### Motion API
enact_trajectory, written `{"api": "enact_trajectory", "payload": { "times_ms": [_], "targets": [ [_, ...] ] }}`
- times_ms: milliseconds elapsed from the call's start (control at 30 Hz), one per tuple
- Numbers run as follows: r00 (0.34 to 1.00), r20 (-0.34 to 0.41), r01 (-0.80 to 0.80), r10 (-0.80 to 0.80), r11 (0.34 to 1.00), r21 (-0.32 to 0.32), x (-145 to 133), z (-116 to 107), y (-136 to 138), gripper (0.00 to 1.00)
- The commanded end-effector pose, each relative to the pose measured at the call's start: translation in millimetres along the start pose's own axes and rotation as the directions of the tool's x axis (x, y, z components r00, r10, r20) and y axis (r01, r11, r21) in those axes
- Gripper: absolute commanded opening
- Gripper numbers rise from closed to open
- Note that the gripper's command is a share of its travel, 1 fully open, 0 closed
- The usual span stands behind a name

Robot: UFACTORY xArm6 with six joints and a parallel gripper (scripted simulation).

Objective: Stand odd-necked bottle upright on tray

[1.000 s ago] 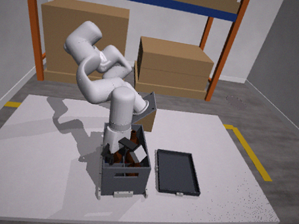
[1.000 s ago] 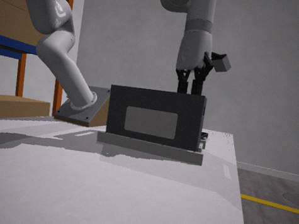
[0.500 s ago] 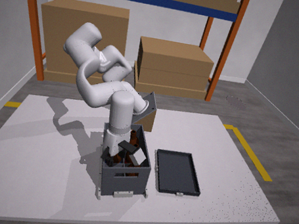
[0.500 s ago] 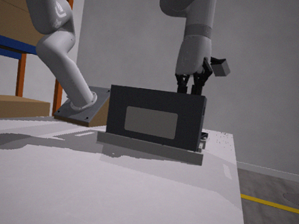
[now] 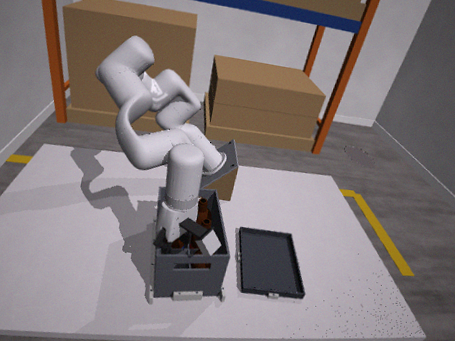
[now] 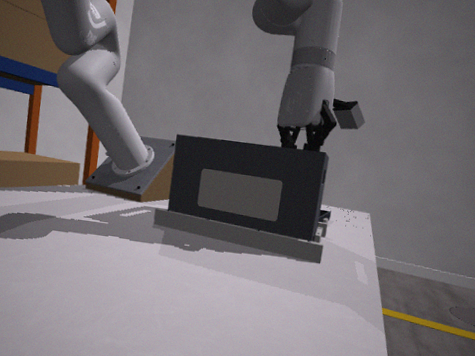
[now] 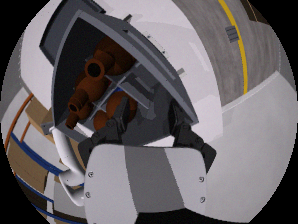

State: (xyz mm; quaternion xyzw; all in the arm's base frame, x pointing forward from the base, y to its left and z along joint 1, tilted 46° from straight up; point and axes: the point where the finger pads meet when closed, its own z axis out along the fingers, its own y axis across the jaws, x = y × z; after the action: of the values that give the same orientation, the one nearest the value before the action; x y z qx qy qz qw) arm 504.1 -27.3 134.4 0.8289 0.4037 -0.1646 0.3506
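jaws (image 5: 177,245) (image 6: 301,146) parted, unloaded, dipping into crate (image 5: 165,277) (image 6: 249,160) (image 7: 65,70); bottles (image 5: 201,209) (image 7: 93,89) inside, odd one unidentified; likely step: neck-gauging; next: centre over a neck, close gently; tray (image 5: 266,262) (image 6: 325,215) (image 7: 59,32) awaits

Brown bottles (image 5: 201,210) (image 7: 91,86) in dark grey crate (image 5: 190,277) (image 6: 249,160) (image 7: 67,65) (level); black tray (image 5: 270,262) (image 7: 56,30) beside, flat.

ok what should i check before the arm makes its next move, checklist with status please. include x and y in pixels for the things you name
- gripper (image 5: 177,246) (image 6: 300,147) (image 7: 149,105) open: ok
- fingertips fully visible from the side: not ok, behind the crate wall
- crate (image 5: 165,277) (image 6: 249,160) (image 7: 67,60) level: ok
- tray (image 5: 271,263) (image 6: 325,215) (image 7: 60,30) level, no bottle on it: ok
- odd-necked bottle identified among the bottles (image 5: 202,210) (image 7: 120,55): cannot tell
- bottle neck centred between the fingertips: cannot tell
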Motion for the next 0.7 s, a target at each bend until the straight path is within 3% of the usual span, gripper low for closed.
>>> {"api": "enact_trajectory", "payload": {
  "times_ms": [0,667],
  "targets": [
    [1.0,-0.003,-0.001,0.001,1.0,-0.002,0.5,1.8,0.8,0.65],
    [1.0,-0.003,-0.001,0.001,1.0,-0.002,0.5,4.7,0.8,0.65]
  ]
}}
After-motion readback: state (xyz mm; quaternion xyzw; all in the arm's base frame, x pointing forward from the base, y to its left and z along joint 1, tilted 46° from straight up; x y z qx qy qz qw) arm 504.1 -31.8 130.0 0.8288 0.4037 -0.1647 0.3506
